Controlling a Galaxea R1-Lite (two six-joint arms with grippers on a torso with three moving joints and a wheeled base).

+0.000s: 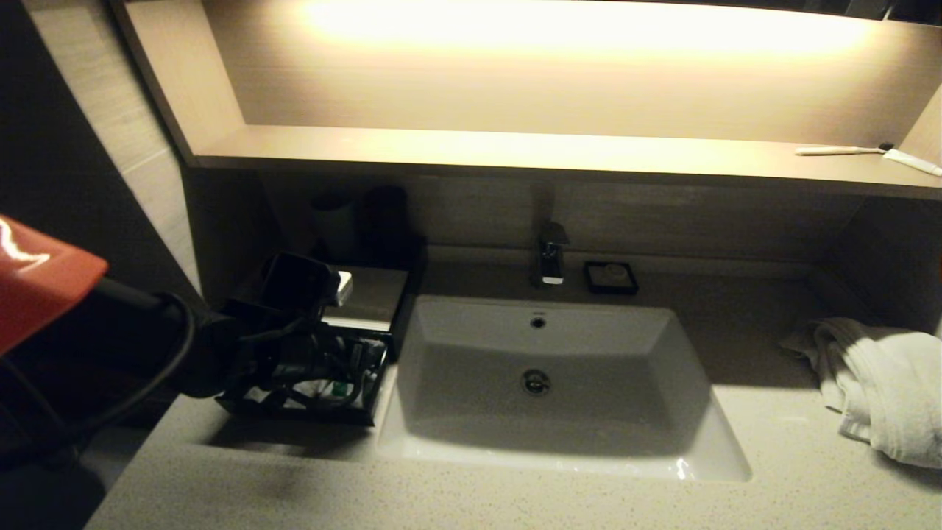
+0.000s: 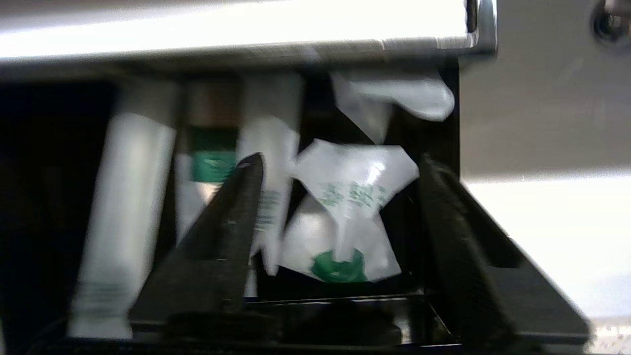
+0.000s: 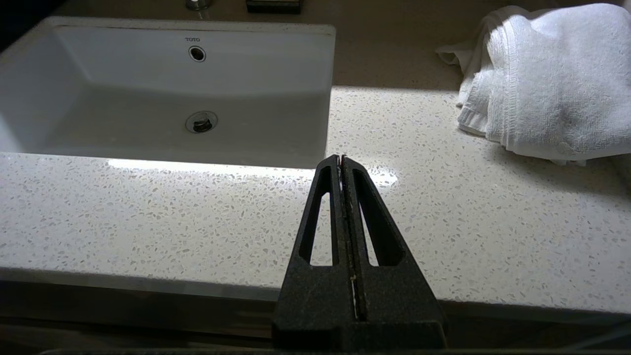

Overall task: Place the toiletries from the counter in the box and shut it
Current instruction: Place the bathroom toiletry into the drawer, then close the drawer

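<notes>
Your left gripper (image 2: pixel 340 197) hangs over the box (image 1: pixel 305 401), left of the basin (image 1: pixel 552 383), jaws spread, gripping nothing; lift straight clear before pushing the drawer shut; inside lie the white sachet (image 2: pixel 345 222) and wrapped sticks (image 2: pixel 123 222); right gripper (image 3: pixel 342 160) clenched, empty, above the counter (image 3: pixel 148 212).
</notes>
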